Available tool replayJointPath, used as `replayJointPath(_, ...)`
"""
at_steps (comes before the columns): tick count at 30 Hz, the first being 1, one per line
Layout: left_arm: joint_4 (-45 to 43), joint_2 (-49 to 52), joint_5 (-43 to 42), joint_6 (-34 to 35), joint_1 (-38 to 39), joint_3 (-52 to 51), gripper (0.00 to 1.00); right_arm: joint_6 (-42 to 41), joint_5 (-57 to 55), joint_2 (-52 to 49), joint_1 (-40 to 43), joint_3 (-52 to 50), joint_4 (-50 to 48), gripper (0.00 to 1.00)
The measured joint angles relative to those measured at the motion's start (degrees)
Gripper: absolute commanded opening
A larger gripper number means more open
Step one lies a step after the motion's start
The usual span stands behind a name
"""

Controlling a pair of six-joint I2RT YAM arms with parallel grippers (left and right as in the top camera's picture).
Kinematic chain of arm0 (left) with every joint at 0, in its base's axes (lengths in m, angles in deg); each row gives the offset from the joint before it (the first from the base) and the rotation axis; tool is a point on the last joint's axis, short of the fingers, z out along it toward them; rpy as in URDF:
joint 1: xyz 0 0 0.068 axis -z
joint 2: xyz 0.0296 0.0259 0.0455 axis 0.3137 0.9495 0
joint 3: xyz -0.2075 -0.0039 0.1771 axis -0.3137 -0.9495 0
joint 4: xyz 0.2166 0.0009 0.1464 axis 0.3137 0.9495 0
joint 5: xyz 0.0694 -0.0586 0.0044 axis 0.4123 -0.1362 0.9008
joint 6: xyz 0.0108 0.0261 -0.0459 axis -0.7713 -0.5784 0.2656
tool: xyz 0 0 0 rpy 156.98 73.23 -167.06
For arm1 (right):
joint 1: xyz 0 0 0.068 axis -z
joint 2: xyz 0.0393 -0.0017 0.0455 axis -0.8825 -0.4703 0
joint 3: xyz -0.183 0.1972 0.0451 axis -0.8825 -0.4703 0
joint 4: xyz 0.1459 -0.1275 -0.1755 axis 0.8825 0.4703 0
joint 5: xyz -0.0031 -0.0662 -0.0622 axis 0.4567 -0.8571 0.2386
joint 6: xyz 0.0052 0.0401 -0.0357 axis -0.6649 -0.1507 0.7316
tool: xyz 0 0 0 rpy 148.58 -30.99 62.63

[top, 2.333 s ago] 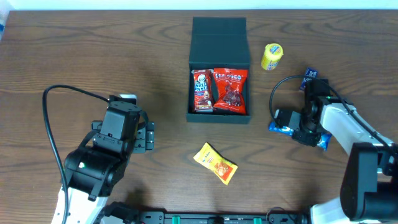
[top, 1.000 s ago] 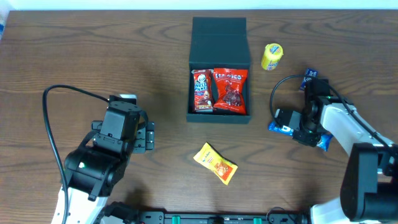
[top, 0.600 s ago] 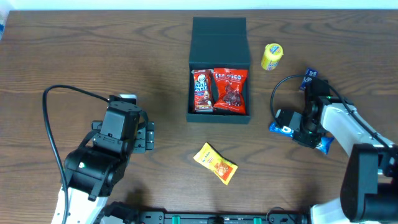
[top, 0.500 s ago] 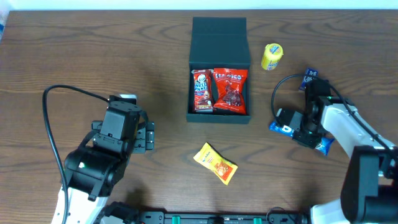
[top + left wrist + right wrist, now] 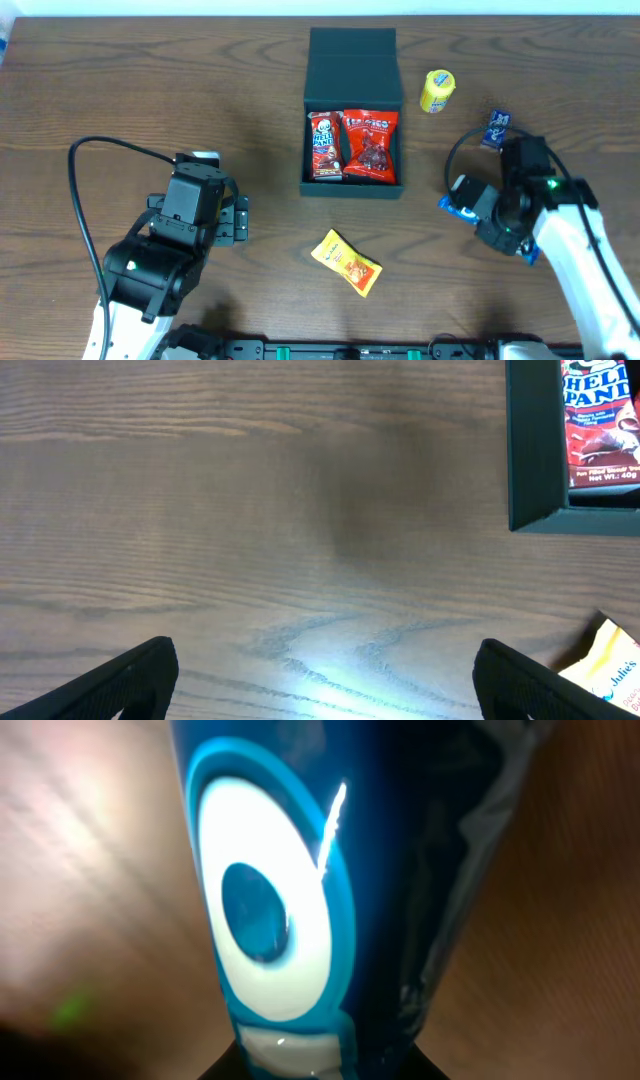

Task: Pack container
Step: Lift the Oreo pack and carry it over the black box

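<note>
Nearest, a yellow packet lies on the table, and the left gripper to its left is spread wide. The right gripper pinches a blue packet. Farther back, mid-table, the container sits open with two red packets inside.

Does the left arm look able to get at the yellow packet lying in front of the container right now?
Probably yes. The left gripper is open, with only bare table between it and the yellow packet; the container sits farther back, off that line.
</note>
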Motion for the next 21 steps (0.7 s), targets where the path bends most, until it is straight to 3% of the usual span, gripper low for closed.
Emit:
replayJointPath(7, -0.02, 0.00, -0.02, 0.00, 0.00, 0.00, 0.95, -11.56, 0.04, 5.70, -8.22, 0.07, 7.26, 0.01)
replayJointPath(21, -0.02, 0.00, -0.02, 0.00, 0.00, 0.00, 0.95, -43.69, 0.24, 6.91, -29.55, 8.87, 4.76, 0.01)
